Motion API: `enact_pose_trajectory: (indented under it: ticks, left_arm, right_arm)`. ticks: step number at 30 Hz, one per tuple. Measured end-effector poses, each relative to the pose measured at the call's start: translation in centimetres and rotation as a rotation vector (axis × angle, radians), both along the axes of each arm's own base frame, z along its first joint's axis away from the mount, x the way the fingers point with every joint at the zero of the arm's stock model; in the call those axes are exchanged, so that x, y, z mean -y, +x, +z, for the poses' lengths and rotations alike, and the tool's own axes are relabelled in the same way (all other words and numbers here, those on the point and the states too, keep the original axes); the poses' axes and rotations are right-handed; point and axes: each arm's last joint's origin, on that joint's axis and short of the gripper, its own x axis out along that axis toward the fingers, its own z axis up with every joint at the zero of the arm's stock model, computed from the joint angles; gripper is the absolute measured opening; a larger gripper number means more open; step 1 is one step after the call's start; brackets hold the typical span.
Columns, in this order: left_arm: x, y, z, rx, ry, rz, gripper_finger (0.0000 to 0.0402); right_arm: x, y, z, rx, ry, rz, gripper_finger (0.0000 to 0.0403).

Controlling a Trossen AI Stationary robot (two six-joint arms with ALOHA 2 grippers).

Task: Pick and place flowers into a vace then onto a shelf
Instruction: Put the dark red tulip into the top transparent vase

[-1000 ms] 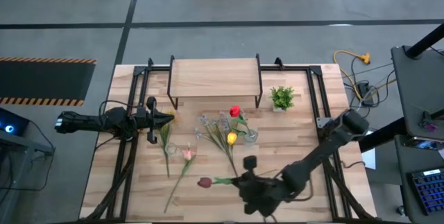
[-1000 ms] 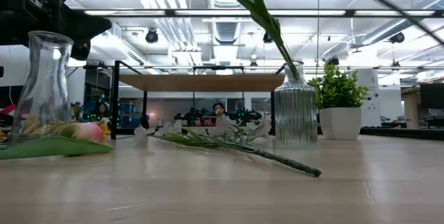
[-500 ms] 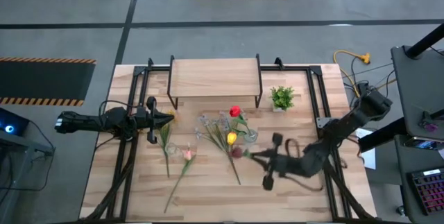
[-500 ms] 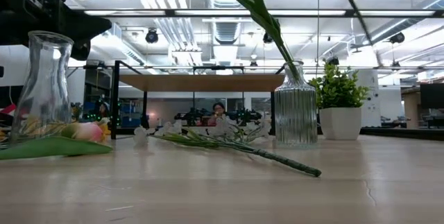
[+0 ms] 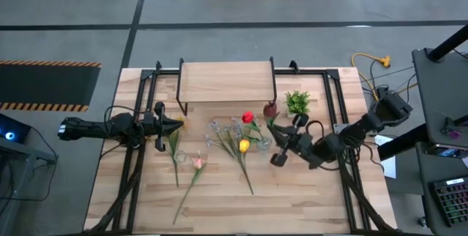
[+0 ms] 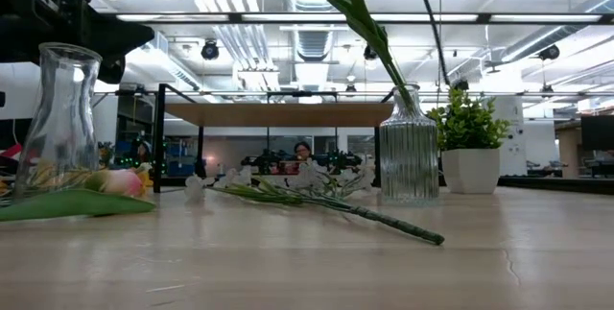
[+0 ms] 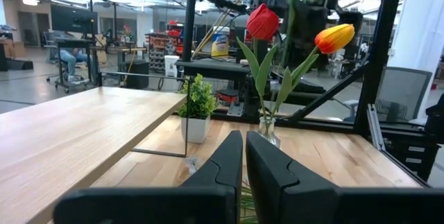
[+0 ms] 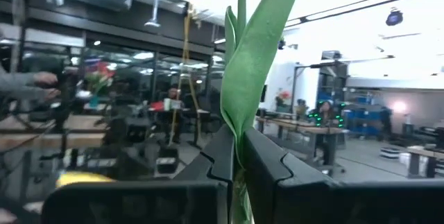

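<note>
My right gripper hovers beside the ribbed glass vase, shut on a maroon-headed flower. A red tulip and an orange-yellow one stand in that vase. A pink flower and a white-blossom spray lie flat on the table. A clear empty vase stands near them. The shelf stands at the far side. My left gripper waits shut at the left, holding nothing. My right gripper pinches the maroon flower's green stem and a long leaf between its two fingers, well below the head. Stem and leaf rise past the fingertips. The head points toward the far edge, and the flower is lifted clear of the table.
A small potted plant stands just right of the shelf, close to the held flower's head. Black frame rails run along both table sides. Bare wood lies toward the near edge.
My right gripper has carried the maroon flower from the near edge toward the far edge, up beside the ribbed vase. Its wrist has tipped up and rolled. The flower, which pointed toward the table's left, now points toward the far edge, head by the shelf's right leg.
</note>
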Motion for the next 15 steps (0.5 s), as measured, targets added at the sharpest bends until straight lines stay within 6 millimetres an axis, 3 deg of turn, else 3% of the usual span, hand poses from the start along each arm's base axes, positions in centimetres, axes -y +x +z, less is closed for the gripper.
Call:
enact_pose_trajectory:
  ticks: [7, 15]
  left_arm:
    - [0.0, 0.0, 0.0, 0.0, 0.0, 0.0, 0.0003]
    - [0.0, 0.0, 0.0, 0.0, 0.0, -0.001, 0.0003]
  right_arm:
    - [1.1, 1.0, 1.4, 0.075, 0.034, -0.003, 0.0012]
    - [1.9, 2.3, 0.1, 0.09, 0.086, 0.021, 0.0012]
